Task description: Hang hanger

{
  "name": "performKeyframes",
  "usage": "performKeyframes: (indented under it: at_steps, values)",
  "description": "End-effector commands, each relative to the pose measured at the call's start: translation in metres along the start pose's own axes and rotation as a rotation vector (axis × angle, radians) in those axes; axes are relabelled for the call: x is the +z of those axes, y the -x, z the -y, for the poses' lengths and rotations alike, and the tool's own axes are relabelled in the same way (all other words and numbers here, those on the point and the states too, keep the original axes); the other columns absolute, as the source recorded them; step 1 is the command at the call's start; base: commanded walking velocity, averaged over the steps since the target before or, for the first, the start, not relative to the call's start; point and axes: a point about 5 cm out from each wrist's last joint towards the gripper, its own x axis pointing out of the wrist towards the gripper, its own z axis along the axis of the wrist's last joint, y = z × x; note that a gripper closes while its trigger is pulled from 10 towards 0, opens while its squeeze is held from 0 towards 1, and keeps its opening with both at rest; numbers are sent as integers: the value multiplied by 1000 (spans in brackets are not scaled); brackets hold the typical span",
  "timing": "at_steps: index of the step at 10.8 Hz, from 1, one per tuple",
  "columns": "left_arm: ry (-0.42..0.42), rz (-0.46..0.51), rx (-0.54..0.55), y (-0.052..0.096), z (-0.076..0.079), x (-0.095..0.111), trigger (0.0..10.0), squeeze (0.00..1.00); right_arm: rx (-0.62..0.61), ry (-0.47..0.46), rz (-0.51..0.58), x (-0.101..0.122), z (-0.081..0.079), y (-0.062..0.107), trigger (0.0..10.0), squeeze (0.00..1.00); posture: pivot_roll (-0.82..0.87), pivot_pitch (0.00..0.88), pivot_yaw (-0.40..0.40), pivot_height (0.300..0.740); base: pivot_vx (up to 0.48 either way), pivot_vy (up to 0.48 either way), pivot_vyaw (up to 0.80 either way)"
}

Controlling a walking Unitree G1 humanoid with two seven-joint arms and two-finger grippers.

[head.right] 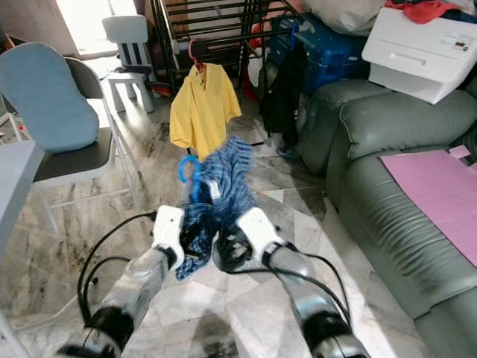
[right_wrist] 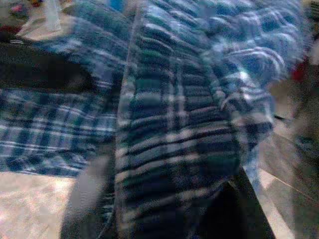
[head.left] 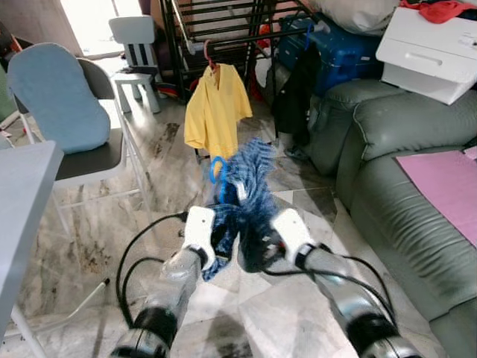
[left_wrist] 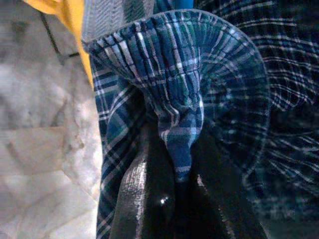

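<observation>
Holding the soft, floppy plaid shirt (head.left: 242, 198) at centre frame, our left gripper (head.left: 212, 250) clamped on a fold, right gripper (head.left: 257, 250) open, we judged its blue hanger (head.left: 217, 170) hook the firmer grip.

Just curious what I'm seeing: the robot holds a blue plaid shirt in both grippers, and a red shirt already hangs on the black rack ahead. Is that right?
Not quite. The shirt on the black rack is yellow, not red, as the left eye view shows. And only the left gripper grips the blue plaid shirt.
</observation>
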Motion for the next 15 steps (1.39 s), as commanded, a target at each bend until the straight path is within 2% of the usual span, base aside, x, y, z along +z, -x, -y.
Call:
performKeyframes:
  at_steps: [1,2,4,6,7,9,10,12,15]
  values:
    - [3,39,46,5,-9,3,6902,0,-30,-3,42,5,3,4,10000,1000,-171,0,40,740,0,0,0]
    - [17,18,74,11,-14,-7,7569,0,-56,-14,43,-1,2,11,10000,1000,-166,0,40,740,0,0,0]
    - [-3,-5,88,17,-16,-16,10000,0,-50,33,17,-9,-5,20,10000,1000,-164,0,42,740,0,0,0]
    - [1,-28,102,18,-18,-20,10000,0,-48,68,2,-10,-8,24,10000,1000,-172,0,46,740,0,0,0]
    - [12,-37,125,18,-19,-21,10000,0,-89,70,-3,-12,-6,25,10000,1000,-173,0,45,740,0,0,0]
    - [13,-26,142,19,-20,-22,10000,0,-90,6,27,-10,-9,24,10000,1000,-172,0,47,740,0,0,0]
    - [13,16,198,27,-29,-22,10000,0,-135,-48,68,-7,-6,26,10000,1000,-169,0,49,740,0,0,0]
    - [38,24,265,39,-43,-30,10000,0,-224,-106,63,-12,5,34,10000,1000,-165,0,47,740,0,0,0]
    - [33,-13,266,46,-42,-43,10000,0,-236,-141,26,-24,4,40,10000,1000,-165,0,46,740,0,0,0]
